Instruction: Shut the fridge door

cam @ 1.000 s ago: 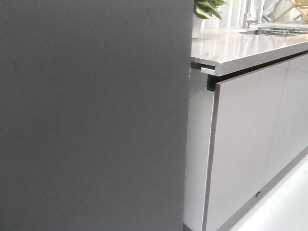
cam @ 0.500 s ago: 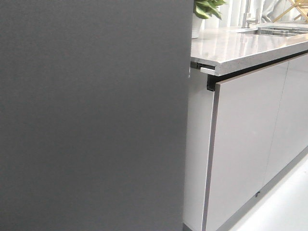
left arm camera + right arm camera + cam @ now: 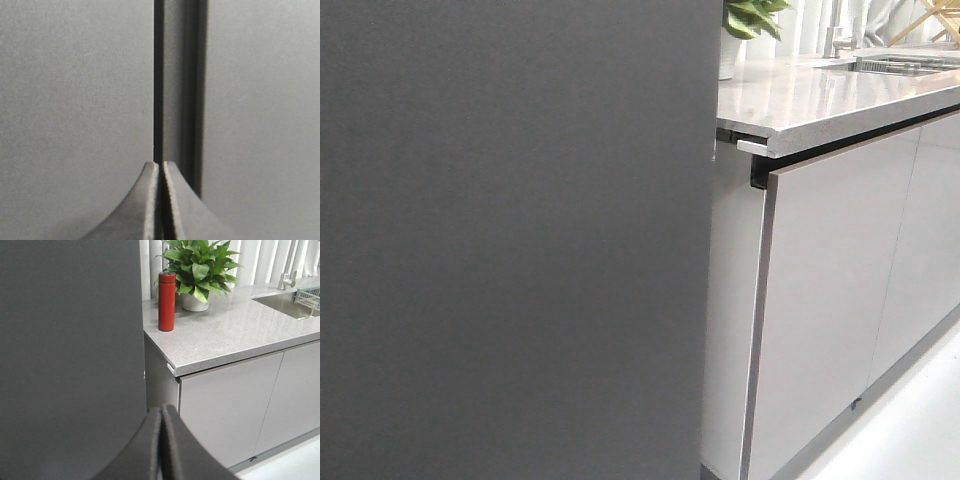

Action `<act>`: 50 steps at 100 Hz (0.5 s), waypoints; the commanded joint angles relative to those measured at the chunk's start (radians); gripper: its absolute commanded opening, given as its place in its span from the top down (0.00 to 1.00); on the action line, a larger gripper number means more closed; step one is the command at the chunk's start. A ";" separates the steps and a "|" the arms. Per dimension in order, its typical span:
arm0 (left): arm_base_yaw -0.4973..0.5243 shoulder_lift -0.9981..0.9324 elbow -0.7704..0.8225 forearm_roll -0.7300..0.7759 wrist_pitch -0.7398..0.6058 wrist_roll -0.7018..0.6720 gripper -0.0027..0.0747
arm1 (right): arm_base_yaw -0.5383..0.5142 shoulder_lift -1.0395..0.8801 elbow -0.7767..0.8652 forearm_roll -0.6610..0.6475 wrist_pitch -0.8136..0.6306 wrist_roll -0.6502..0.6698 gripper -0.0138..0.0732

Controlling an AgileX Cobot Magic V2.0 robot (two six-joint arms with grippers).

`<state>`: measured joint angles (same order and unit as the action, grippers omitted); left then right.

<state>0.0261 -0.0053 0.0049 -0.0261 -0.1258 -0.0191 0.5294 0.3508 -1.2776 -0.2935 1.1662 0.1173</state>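
You're looking at the fridge door (image 3: 510,240) filling the whole left side of the front view, a flat matte dark grey panel, its right edge running straight down just beside the pale cabinet fronts (image 3: 830,300). The speckled countertop (image 3: 820,100) juts out to the right of it, its near corner close to the door's edge.

Your left gripper (image 3: 159,200) has its fingers pressed together with nothing between them, tips right up against a dark vertical seam between two grey panels; whether they touch the surface, you can't tell.

Your right gripper (image 3: 162,440) is likewise clenched and empty, hanging in front of the door's edge (image 3: 70,355). Beyond it on the countertop stand a red flask (image 3: 167,301) near the left edge, a potted plant (image 3: 197,272) just behind it, and the sink (image 3: 290,302) toward the far right.
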 commanded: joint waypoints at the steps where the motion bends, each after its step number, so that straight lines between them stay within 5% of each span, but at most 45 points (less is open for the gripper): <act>1: -0.001 -0.011 0.035 -0.004 -0.074 -0.004 0.99 | -0.006 0.020 -0.011 -0.002 -0.075 -0.001 0.89; 50: -0.001 -0.011 0.035 -0.004 -0.074 -0.004 0.99 | -0.006 0.022 -0.011 0.000 -0.024 -0.001 0.89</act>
<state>0.0261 -0.0053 0.0049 -0.0261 -0.1258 -0.0191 0.5294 0.3508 -1.2776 -0.2783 1.2111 0.1197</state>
